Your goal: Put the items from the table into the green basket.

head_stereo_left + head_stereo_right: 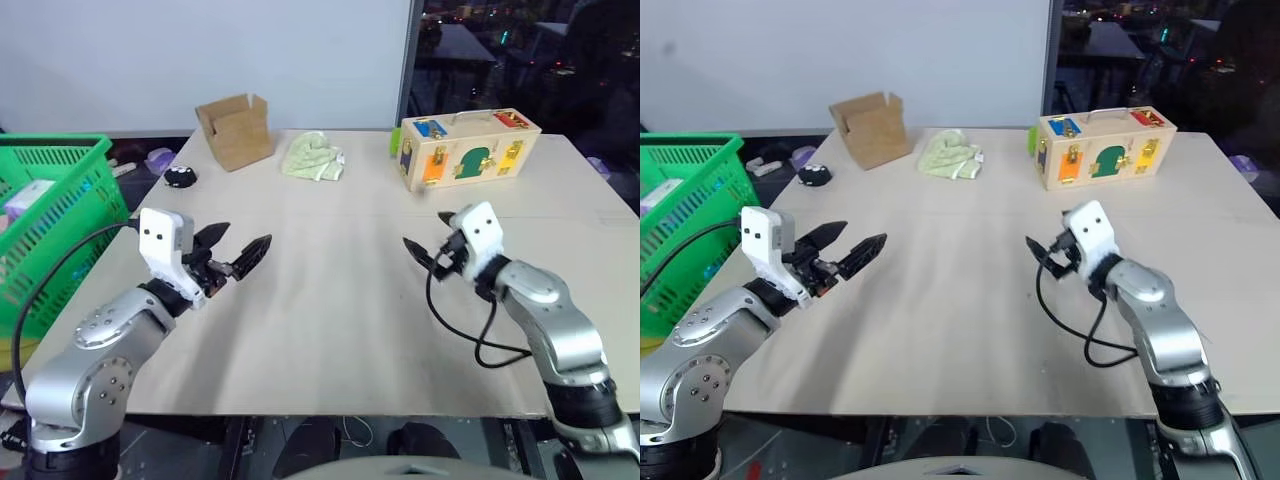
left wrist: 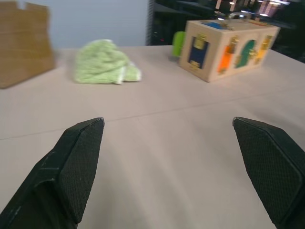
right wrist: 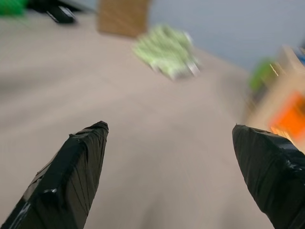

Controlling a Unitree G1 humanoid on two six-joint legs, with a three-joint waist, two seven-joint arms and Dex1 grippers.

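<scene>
Both arms hover empty over the bare near half of the pale worktop (image 1: 330,330), the left gripper (image 1: 235,252) with its black fingers spread wide and nothing between them, the right gripper (image 1: 428,252) likewise spread and holding nothing, a black cable looping beneath its wrist. The two point roughly toward each other across an open stretch of board, a pose that reads as arms drawn back with the sorting apparently done, since no pink carton or orange-drink bottle lies on the worktop.

The green basket (image 1: 75,160) stands off the worktop's left edge, beside the left arm; through its rim a pale, pinkish boxy shape (image 1: 28,197) shows inside, possibly the carton, though that cannot be told for sure, and the bottle cannot be made out among the slats.

Farther from the basket, along the worktop's far edge, sit things that look like fixtures, not cargo: a small black object (image 1: 181,178) nearest the basket, an open cardboard box (image 1: 235,130) beyond it, a crumpled light-green cloth (image 1: 314,158) further along, and farthest from the basket a wooden latch box (image 1: 468,148) with coloured doors.
</scene>
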